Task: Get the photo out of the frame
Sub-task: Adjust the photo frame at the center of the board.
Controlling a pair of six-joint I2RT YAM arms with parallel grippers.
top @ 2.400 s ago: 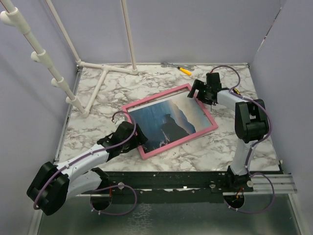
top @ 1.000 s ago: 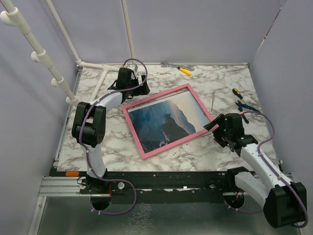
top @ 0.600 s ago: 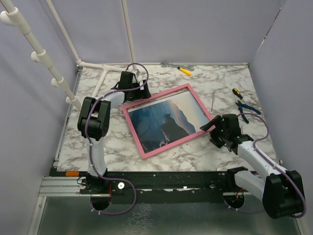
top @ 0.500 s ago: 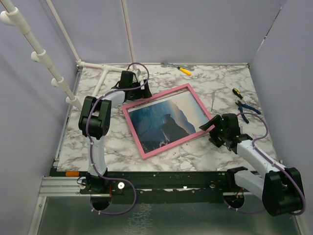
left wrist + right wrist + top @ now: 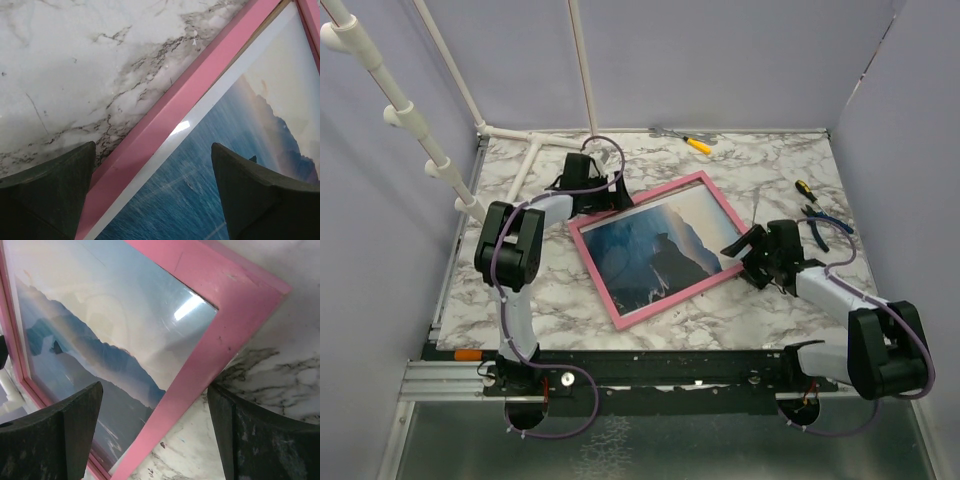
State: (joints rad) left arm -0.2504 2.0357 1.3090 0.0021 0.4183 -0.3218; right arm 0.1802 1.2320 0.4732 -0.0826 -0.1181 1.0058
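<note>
Several loose tools lie on the marble table [image 5: 770,170], well apart from the frame [image 5: 594,275]: a yellow-handled screwdriver [image 5: 698,144] at the far edge, a second screwdriver [image 5: 803,188] and blue pliers [image 5: 830,222] at the right. A white pipe rack [image 5: 542,139] is set at the far left. The frame is laid flat mid-table, picture side up, its long axis running from the left towards the far right, with the photo [image 5: 655,248] seated inside it. The left end effector [image 5: 612,195] is spread wide across the far-left border, with nothing held. The right end effector [image 5: 740,250] is likewise wide open and empty at the frame's right corner. Whether any finger touches the frame cannot be told. The frame's underside is hidden, and glare is cast across the photo.
</note>
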